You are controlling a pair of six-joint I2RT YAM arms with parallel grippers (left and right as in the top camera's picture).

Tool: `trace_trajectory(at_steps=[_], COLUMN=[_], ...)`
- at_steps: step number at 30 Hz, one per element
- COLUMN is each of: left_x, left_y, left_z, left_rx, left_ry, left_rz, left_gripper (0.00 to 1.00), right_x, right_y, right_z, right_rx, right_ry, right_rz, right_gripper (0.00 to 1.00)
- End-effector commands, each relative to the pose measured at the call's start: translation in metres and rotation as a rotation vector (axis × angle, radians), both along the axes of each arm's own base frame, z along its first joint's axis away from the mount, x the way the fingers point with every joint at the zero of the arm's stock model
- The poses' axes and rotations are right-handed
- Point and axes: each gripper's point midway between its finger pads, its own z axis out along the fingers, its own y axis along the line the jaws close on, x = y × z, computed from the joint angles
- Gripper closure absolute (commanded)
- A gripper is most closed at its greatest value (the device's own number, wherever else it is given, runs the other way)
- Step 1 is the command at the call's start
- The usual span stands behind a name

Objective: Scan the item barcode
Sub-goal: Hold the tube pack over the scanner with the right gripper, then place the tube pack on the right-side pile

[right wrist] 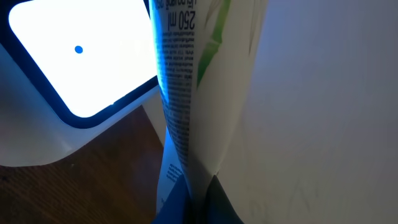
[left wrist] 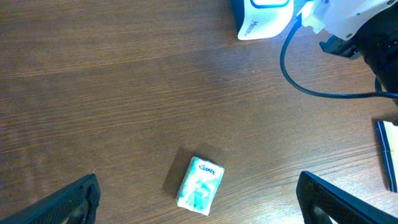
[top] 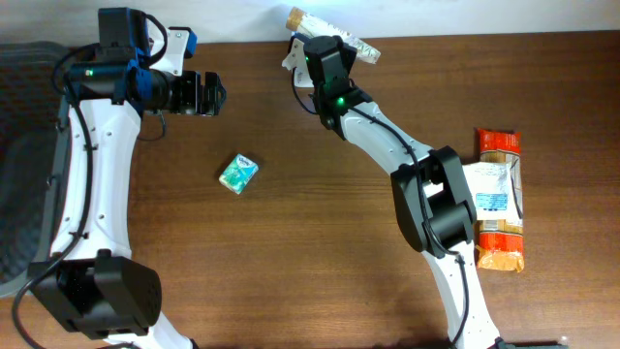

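White, green-printed flexible pouch clamped in the right claw, held just beside the lit, blue-rimmed white scanner at the brown wooden tabletop's far edge; left claw spread wide.

Right wrist view crops both the scanner and packet.

Checkout mock-up: scanner, packaged snacks

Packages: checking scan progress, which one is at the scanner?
The 250 ml pack held against the lit scanner; the tissue pack and orange packs lie on the table.
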Motion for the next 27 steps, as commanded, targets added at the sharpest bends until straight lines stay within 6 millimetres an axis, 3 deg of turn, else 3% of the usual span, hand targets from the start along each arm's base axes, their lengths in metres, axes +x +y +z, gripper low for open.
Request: trace_trajectory(at_steps=[1, 2, 4, 7, 10, 11, 12, 13, 16, 19, 21, 22, 24, 25, 26, 27], left_x=[0.001, 0.001, 0.001, 0.001, 0.001, 0.001, 0.001, 0.001, 0.001, 0.001, 0.001, 0.001, 0.001, 0.001, 0.001, 0.001], left_y=[0.003, 0.003, 0.003, 0.003, 0.003, 0.003, 0.003, 0.003, 0.003, 0.003, 0.003, 0.003, 0.003, 0.003, 0.003, 0.003], left_z=[0.003, 0.003, 0.003, 0.003, 0.003, 0.003, 0.003, 0.003, 0.003, 0.003, 0.003, 0.003, 0.003, 0.003, 0.003, 0.003], left_rx=[0.008, 0.008, 0.008, 0.008, 0.008, 0.008, 0.008, 0.008, 0.008, 0.008, 0.008, 0.008, 0.008, 0.008, 0.008, 0.008], left_ry=[-0.014, -0.013, -0.013, -0.013, -0.013, -0.013, -0.013, -0.013, -0.013, -0.013, -0.013, -0.013, -0.013, -0.013, -0.013, -0.013], left_rz=[-0.008, -0.008, -0.008, -0.008, -0.008, -0.008, -0.008, -0.008, -0.008, -0.008, -0.008, -0.008, -0.008, -0.008, -0.008, -0.008], left_gripper=[0.01, 0.01, 0.01, 0.01, 0.01, 0.01, 0.01, 0.01, 0.01, 0.01, 0.01, 0.01, 0.01, 0.01, 0.01, 0.01], right_x=[0.002, 0.0, -0.004, -0.029, -0.077, -0.106, -0.146, -0.168, -0.245, -0.271, -0.287, -0.288, -0.293, -0.295, -0.295, -0.293], right_y=[0.013, 0.018, 0.024, 0.021, 0.004, -0.008, -0.018, -0.024, -0.054, -0.064, -0.085, -0.094, -0.144, -0.16, -0.175, -0.18], right_z=[0.02, 0.021, 0.041, 0.096, 0.141, 0.15, 0.139, 0.124, 0.043, -0.011, -0.049, -0.058, -0.078, -0.079, -0.078, -0.071], right_rx=[0.031, 0.032, 0.048, 0.203, 0.436, 0.574, 0.781, 0.867, 0.913, 0.872, 0.833, 0.823, 0.721, 0.697, 0.69, 0.714], right_ry=[-0.049, -0.051, -0.075, -0.051, 0.041, 0.105, 0.261, 0.361, 0.764, 0.894, 0.923, 0.917, 0.826, 0.802, 0.785, 0.806], right_rz=[0.009, 0.018, 0.029, 0.029, -0.047, -0.133, -0.263, -0.361, -0.756, -0.876, -0.969, -0.992, -1.105, -1.141, -1.176, -1.177], right_gripper=[0.96, 0.96, 0.96, 0.96, 0.96, 0.96, 0.96, 0.96, 0.96, 0.96, 0.96, 0.96, 0.96, 0.88, 0.55, 0.41])
